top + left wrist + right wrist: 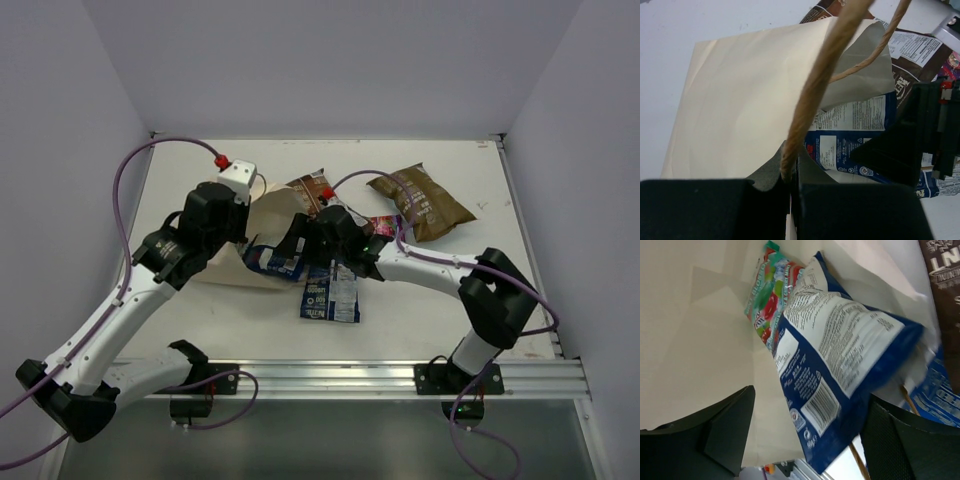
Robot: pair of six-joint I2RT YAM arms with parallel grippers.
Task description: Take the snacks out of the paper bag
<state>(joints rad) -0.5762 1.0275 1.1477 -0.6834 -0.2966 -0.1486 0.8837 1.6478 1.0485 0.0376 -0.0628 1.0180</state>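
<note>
Pinching the paper bag (232,268) at its rim, where the string handle (810,100) comes out, the left pincer (794,181) is clamped together on the paper. The bag lies on its side on the desk (430,310), left of centre, with its mouth toward the right edge. The right pincer (810,405) is at the mouth, fingers apart, with a blue-and-white packet (840,360) between them. Whether the pads touch it can't be told. A teal packet (771,295) sits deeper in the bag, just behind that one. A second blue-and-white packet (330,296) lies out on the desk, toward the near edge at about mid-width. One brown packet (422,203) lies toward the far right corner, well apart from the bag. The other brown packet (308,190) is just past the bag's mouth on the far side. A magenta packet (384,226) shows beside the right arm, mostly hidden.
</note>
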